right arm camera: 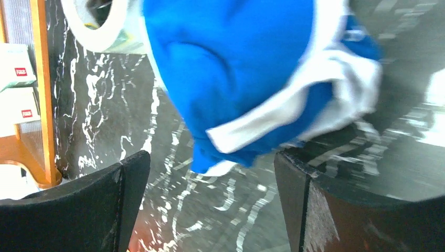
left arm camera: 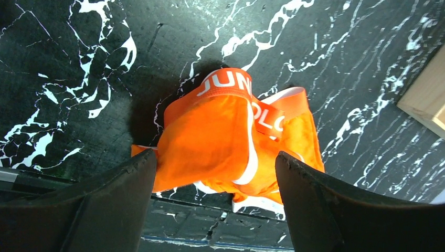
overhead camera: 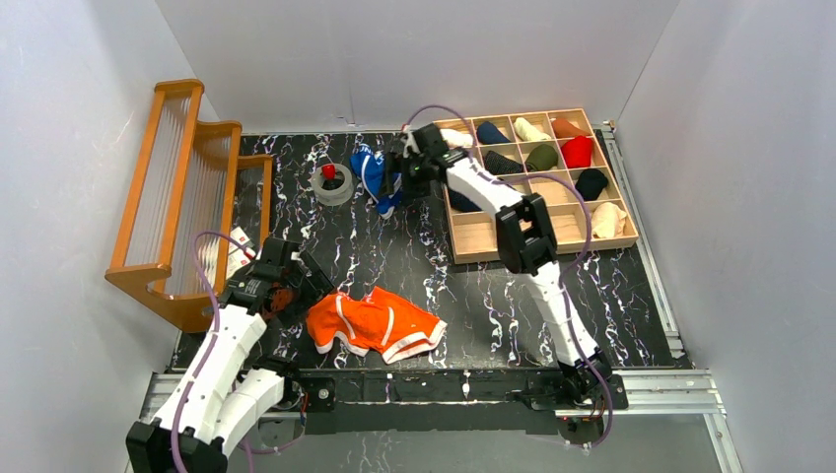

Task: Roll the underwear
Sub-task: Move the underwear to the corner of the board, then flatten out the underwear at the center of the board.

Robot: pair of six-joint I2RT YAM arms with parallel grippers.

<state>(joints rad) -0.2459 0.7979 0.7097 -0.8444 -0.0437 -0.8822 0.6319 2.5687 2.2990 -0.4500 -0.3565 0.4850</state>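
Black marbled tabletop (overhead camera: 414, 261): left end effector (overhead camera: 296, 286), spread apart, hovering at left end of orange underwear (overhead camera: 380, 323); right end effector (overhead camera: 402, 166), also apart, hanging over blue underwear (overhead camera: 371, 177).

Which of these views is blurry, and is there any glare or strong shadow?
Right wrist: blue underwear smeared and soft, glare whitening the table at the right edge. Left wrist: sharp; orange underwear casts a dark shadow to its left. Top external: sharp, evenly lit.
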